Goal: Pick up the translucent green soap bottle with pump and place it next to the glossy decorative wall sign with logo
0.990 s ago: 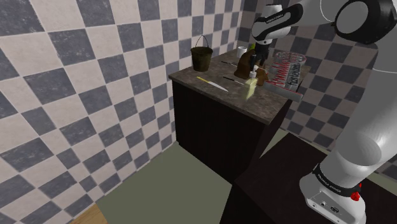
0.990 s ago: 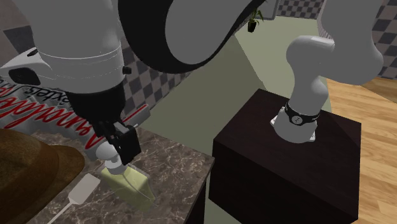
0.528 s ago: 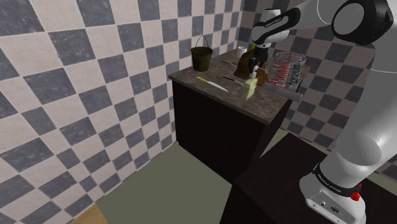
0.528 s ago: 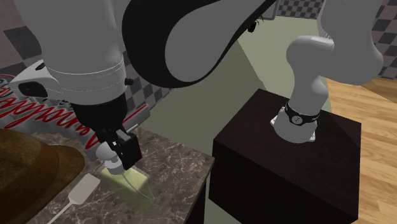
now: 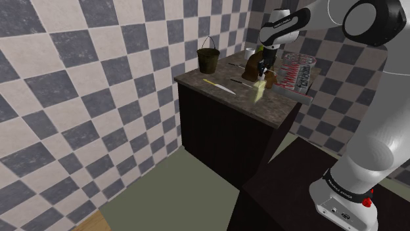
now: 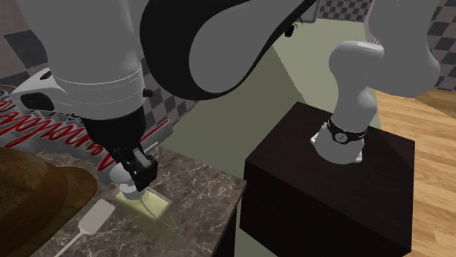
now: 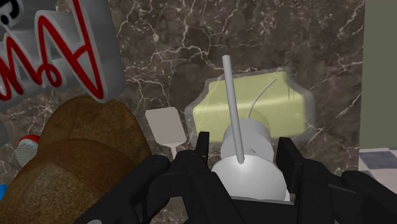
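The soap bottle (image 7: 254, 105) is a pale yellow-green translucent block with a white pump head (image 7: 249, 167), standing on the dark marble counter (image 7: 191, 38). My black gripper (image 7: 245, 159) comes down from above and is shut on the pump head, one finger on each side. The same bottle (image 5: 259, 92) stands near the counter's front edge under the gripper (image 5: 263, 77). In the second exterior view the gripper (image 6: 135, 181) clasps the pump over the bottle (image 6: 152, 209). The sign (image 7: 60, 51), grey with red lettering, lies just beyond the bottle; I also see the sign (image 5: 297, 72) and the sign (image 6: 18, 120).
A brown hat-like thing (image 7: 76, 159) and a white flat utensil (image 7: 167, 127) lie close beside the bottle. A dark bucket (image 5: 208, 59) and a knife (image 5: 220, 85) sit further along the counter. The counter's edge drops off just past the bottle. The dark stand (image 6: 329, 182) is nearby.
The gripper has come down slightly over the bottle and its fingers have closed on the pump head. The bottle has not moved.
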